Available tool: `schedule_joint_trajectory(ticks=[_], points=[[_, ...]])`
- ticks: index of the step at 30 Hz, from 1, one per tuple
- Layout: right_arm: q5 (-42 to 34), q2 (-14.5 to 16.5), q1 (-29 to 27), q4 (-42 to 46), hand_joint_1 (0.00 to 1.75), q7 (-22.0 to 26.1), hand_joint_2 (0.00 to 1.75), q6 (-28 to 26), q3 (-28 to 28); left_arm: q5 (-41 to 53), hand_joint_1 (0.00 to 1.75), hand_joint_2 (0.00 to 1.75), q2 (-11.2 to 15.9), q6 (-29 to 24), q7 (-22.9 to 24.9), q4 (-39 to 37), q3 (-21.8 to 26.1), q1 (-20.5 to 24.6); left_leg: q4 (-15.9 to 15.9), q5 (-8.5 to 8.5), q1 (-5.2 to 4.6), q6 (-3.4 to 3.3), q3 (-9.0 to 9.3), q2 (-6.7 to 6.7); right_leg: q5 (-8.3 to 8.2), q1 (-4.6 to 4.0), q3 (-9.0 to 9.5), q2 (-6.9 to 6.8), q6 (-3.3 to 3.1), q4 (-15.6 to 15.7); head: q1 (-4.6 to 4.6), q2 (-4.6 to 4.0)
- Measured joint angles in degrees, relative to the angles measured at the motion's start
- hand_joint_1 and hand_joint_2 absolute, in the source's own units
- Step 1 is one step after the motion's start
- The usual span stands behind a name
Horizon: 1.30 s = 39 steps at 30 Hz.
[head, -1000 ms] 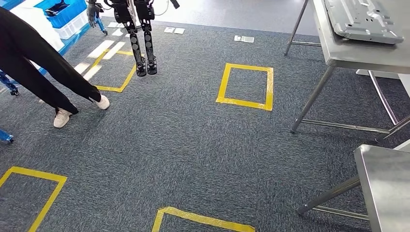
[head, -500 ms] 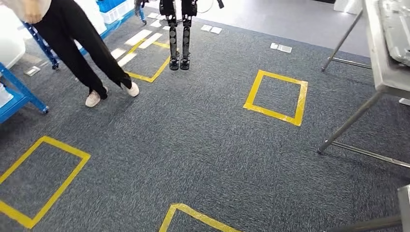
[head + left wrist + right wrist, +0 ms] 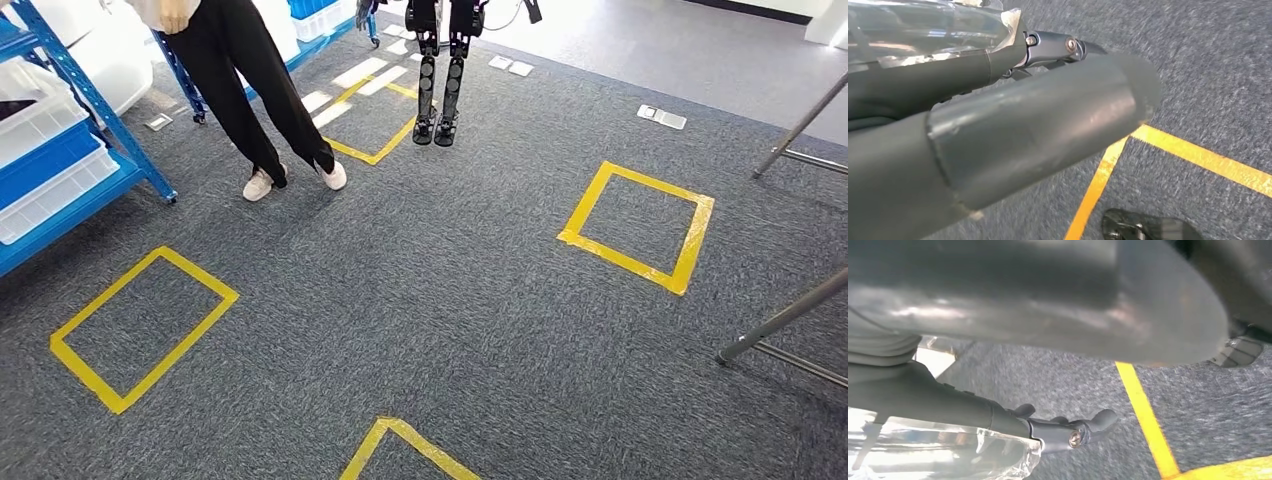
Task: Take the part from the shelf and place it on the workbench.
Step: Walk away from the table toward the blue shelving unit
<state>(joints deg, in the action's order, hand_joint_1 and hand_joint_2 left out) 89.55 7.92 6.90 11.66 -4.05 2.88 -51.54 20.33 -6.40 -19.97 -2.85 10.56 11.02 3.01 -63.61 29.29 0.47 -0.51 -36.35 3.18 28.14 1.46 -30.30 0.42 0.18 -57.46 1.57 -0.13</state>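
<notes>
The blue shelf (image 3: 95,100) stands at the left edge of the head view, with white bins (image 3: 35,115) and a blue bin (image 3: 45,160) on its levels; I cannot make out a part in them. Two slanted metal legs of the workbench (image 3: 790,315) reach in at the right edge. My left hand (image 3: 1023,130) hangs over the carpet with its thumb and dark fingers (image 3: 1058,47) stretched out, holding nothing. My right hand (image 3: 1048,315) hangs the same way, its fingers (image 3: 1088,427) apart and empty.
A person (image 3: 250,80) in black trousers and white shoes stands next to the shelf. Another robot's legs (image 3: 440,80) hang at the far middle. Yellow tape squares (image 3: 620,255) (image 3: 150,375) mark the grey carpet. A small floor plate (image 3: 660,117) lies far right.
The camera has swung left: the workbench top with its silver part has slid out at the right, and the blue shelf has come in at the left. The person stayed in place.
</notes>
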Motion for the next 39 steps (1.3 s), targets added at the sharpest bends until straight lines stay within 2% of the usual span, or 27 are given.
schedule_joint_trajectory(ticks=[1, 2, 3, 4, 5, 6, 8, 10, 12, 14, 16, 18, 19, 20, 22, 23, 25, 27, 29, 31, 32, 33, 34, 35, 36, 37, 39], points=[[0.00, -0.03, -0.11, -0.01, 0.00, 0.01, 0.00, 0.09, 0.11, 0.07, 0.00, 0.00, -0.04, -0.02, 0.02, 0.00, -0.01, 0.09, -3.73, 1.90, 0.03, 0.23, -1.83, -1.36, 0.09, -0.15, 0.02, -0.82, -0.33, -0.01, 0.18, 0.00], [0.00, -0.05, -0.23, -0.01, 0.00, 0.01, 0.00, 0.13, 0.16, 0.12, 0.00, 0.00, -0.05, -0.03, 0.07, 0.00, -0.01, 0.14, -7.34, 3.39, 0.14, 0.42, -3.65, -2.02, 0.20, -0.29, 0.04, -1.71, -0.53, -0.01, 0.24, 0.00], [0.00, -0.08, -0.31, -0.01, 0.00, 0.01, 0.00, 0.11, 0.19, 0.15, 0.00, 0.00, -0.07, -0.03, 0.14, 0.00, -0.01, 0.11, -9.73, 4.01, 0.24, 0.57, -4.88, -2.39, 0.29, -0.37, 0.06, -2.59, -0.64, -0.02, 0.21, 0.00], [0.00, -0.09, -0.33, -0.01, 0.00, 0.01, 0.00, 0.07, 0.25, 0.16, 0.00, 0.00, -0.05, -0.04, 0.22, 0.00, -0.01, 0.04, -10.21, 3.61, 0.32, 0.68, -5.16, -2.65, 0.37, -0.42, 0.10, -3.40, -0.73, -0.03, 0.24, 0.00], [0.00, -0.07, -0.30, -0.01, 0.00, 0.01, 0.00, 0.03, 0.32, 0.15, 0.00, 0.00, -0.03, -0.05, 0.30, 0.00, -0.01, -0.04, -8.49, 2.27, 0.38, 0.72, -4.27, -3.00, 0.48, -0.44, 0.19, -4.12, -0.75, -0.03, 0.24, 0.00], [0.00, -0.01, -0.27, -0.01, 0.00, 0.02, 0.00, -0.01, 0.40, 0.15, 0.00, 0.00, 0.02, -0.07, 0.35, 0.00, 0.00, -0.07, -5.01, 0.43, 0.41, 0.66, -2.40, -3.73, 0.59, -0.44, 0.34, -4.79, -0.70, -0.03, 0.26, 0.00], [0.00, 0.10, -0.24, -0.02, 0.00, 0.05, 0.00, -0.02, 0.49, 0.15, 0.00, 0.00, 0.08, -0.09, 0.39, 0.01, 0.00, 0.11, 2.17, -2.10, 0.22, 0.25, 1.48, -6.25, 0.97, -0.79, 0.55, -5.93, -0.27, -0.04, 0.24, 0.00], [0.00, 0.13, -0.15, -0.02, 0.00, 0.07, 0.00, -0.02, 0.54, 0.15, 0.00, 0.00, 0.08, -0.10, 0.44, 0.02, 0.00, 0.30, 4.94, -2.45, -0.16, -0.33, 2.90, -7.19, 1.37, -1.22, 0.83, -6.96, 0.34, 0.01, 0.03, 0.00], [0.00, 0.14, 0.11, -0.02, 0.00, 0.11, 0.00, -0.02, 0.73, 0.15, 0.00, 0.00, 0.05, -0.12, 0.56, 0.02, 0.00, 0.24, 5.25, -2.62, -0.25, -0.98, 2.98, -5.74, 1.67, -1.35, 1.25, -7.79, 0.94, 0.04, -0.09, 0.00], [0.00, 0.20, 0.31, -0.02, 0.00, 0.16, 0.00, 0.08, 1.03, 0.14, 0.00, 0.00, 0.01, -0.26, 0.68, 0.02, 0.02, 0.18, 5.84, -3.12, -0.01, -1.76, 3.29, -4.41, 2.96, -1.19, 0.66, -5.61, 1.27, -2.01, -0.24, 0.00], [0.00, 0.22, 0.21, -0.03, 0.00, 0.17, 0.00, 0.24, 1.26, 0.11, 0.00, 0.00, -0.02, -0.40, 0.74, 0.02, 0.05, 0.34, 6.08, -3.45, 0.15, -2.29, 3.33, -3.00, 5.89, -0.85, -2.24, -2.13, 1.07, -8.25, -0.46, 0.00], [-0.01, 0.22, -0.06, -0.04, 0.00, 0.16, 0.00, 0.30, 1.43, 0.10, 0.00, 0.00, -0.09, -0.43, 0.74, 0.02, 0.07, 0.44, 6.03, -3.50, 0.14, -2.41, 3.23, -1.29, 8.05, -0.72, -5.73, -0.96, 1.10, -14.82, -0.49, 0.00], [-0.01, 0.22, -0.17, -0.04, 0.00, 0.16, 0.00, 0.31, 1.51, 0.10, 0.00, 0.00, -0.13, -0.43, 0.74, 0.02, 0.07, 0.39, 5.99, -3.50, 0.14, -2.39, 3.23, -0.39, 7.87, -0.68, -6.43, -0.82, 1.46, -15.75, -0.49, 0.00], [-0.01, 0.21, -0.22, -0.05, 0.00, 0.16, 0.00, 0.31, 1.56, 0.10, 0.00, 0.00, -0.15, -0.43, 0.74, 0.02, 0.07, 0.32, 5.96, -3.50, 0.16, -2.35, 3.28, 0.52, 6.70, -0.60, -6.02, -0.67, 2.01, -14.32, -0.51, 0.00], [-0.01, 0.11, -0.17, -0.06, 0.00, 0.16, 0.00, 0.31, 1.66, 0.10, 0.00, 0.00, -0.20, -0.43, 0.73, 0.02, 0.08, 0.19, 5.85, -3.46, 0.22, -2.06, 3.34, 2.13, 3.07, -0.14, -3.04, 0.76, 3.07, -6.92, -0.54, 0.00], [0.00, 0.09, -0.12, -0.08, 0.00, 0.16, 0.00, 0.32, 1.71, 0.11, 0.00, 0.00, -0.20, -0.43, 0.73, 0.02, 0.09, 0.19, 5.71, -3.37, 0.11, -1.74, 3.29, 2.85, 1.67, -0.03, -1.70, 1.69, 3.15, -3.51, -0.58, 0.00], [0.00, 0.07, -0.06, -0.11, 0.00, 0.16, 0.00, 0.33, 1.79, 0.15, 0.00, 0.00, -0.19, -0.42, 0.72, 0.02, 0.10, 0.21, 5.61, -3.29, -0.07, -1.05, 3.11, 3.82, 0.71, -0.08, -0.60, 2.71, 2.40, -0.76, -0.62, 0.00], [0.00, 0.11, -0.04, -0.12, 0.00, 0.17, 0.00, 0.33, 1.85, 0.19, 0.00, 0.00, -0.14, -0.41, 0.72, 0.02, 0.13, 0.13, 5.66, -3.34, 0.06, -0.50, 2.94, 4.51, 0.51, -0.18, -0.34, 1.76, 1.32, -0.68, -0.58, 0.00], [0.00, 0.22, -0.04, -0.12, 0.00, 0.23, 0.00, 0.33, 1.90, 0.28, 0.00, 0.00, -0.09, -0.41, 0.75, 0.01, 0.16, -0.01, 4.14, -2.32, 0.19, -0.09, 2.15, 2.69, 0.29, -0.01, -0.16, 0.69, 0.48, -0.55, -0.37, 0.00], [0.00, 0.31, -0.22, -0.13, 0.00, 0.37, 0.00, 0.33, 1.92, 0.44, 0.00, 0.00, -0.11, -0.47, 0.80, 0.01, 0.17, 0.09, -1.58, 0.99, 0.14, 0.25, -0.55, -0.77, 0.30, -0.20, -0.12, -0.66, -0.25, -0.48, 0.08, 0.00], [0.00, 0.29, -0.39, -0.14, 0.00, 0.46, 0.00, 0.33, 1.92, 0.54, 0.00, 0.00, -0.15, -0.51, 0.82, 0.01, 0.17, 0.17, -5.30, 2.83, 0.15, 0.38, -2.38, -1.82, 0.41, -0.40, -0.12, -1.46, -0.56, -0.48, 0.30, 0.00], [0.00, 0.23, -0.55, -0.14, 0.00, 0.54, 0.00, 0.32, 1.92, 0.62, 0.00, 0.00, -0.18, -0.53, 0.80, 0.01, 0.17, 0.20, -8.50, 4.07, 0.17, 0.46, -3.98, -2.32, 0.52, -0.59, -0.13, -2.33, -0.71, -0.49, 0.33, 0.00], [0.00, 0.17, -0.66, -0.14, 0.00, 0.62, 0.00, 0.31, 1.92, 0.69, 0.00, 0.00, -0.21, -0.54, 0.76, 0.00, 0.17, 0.15, -10.03, 4.26, 0.18, 0.45, -4.76, -2.58, 0.62, -0.73, -0.11, -3.16, -0.83, -0.49, 0.34, 0.00], [0.00, 0.13, -0.67, -0.14, 0.00, 0.73, 0.00, 0.28, 1.93, 0.74, 0.00, 0.00, -0.23, -0.54, 0.70, 0.00, 0.17, 0.06, -9.56, 3.45, 0.17, 0.37, -4.48, -2.79, 0.72, -0.83, -0.05, -3.91, -0.92, -0.50, 0.34, 0.00], [0.00, 0.11, -0.66, -0.14, 0.00, 0.83, 0.00, 0.27, 1.93, 0.79, 0.00, 0.00, -0.24, -0.53, 0.63, 0.00, 0.17, -0.02, -7.19, 1.88, 0.13, 0.18, -3.17, -3.24, 0.81, -0.93, 0.08, -4.63, -0.99, -0.50, 0.35, 0.00], [-0.01, 0.12, -0.64, -0.14, 0.00, 0.92, 0.00, 0.25, 1.95, 0.90, 0.00, 0.00, -0.25, -0.52, 0.53, 0.01, 0.17, -0.04, -3.51, 0.06, 0.02, -0.18, -1.10, -4.31, 0.92, -1.04, 0.25, -5.30, -1.01, -0.49, 0.36, 0.00], [-0.02, 0.11, -0.67, -0.14, 0.00, 1.02, 0.00, 0.25, 1.95, 1.13, 0.00, 0.00, -0.25, -0.50, 0.27, 0.02, 0.16, 0.17, 2.73, -1.91, -0.54, -0.94, 2.28, -7.01, 1.28, -1.52, 0.43, -6.49, -0.76, -0.54, 0.31, 0.00]])
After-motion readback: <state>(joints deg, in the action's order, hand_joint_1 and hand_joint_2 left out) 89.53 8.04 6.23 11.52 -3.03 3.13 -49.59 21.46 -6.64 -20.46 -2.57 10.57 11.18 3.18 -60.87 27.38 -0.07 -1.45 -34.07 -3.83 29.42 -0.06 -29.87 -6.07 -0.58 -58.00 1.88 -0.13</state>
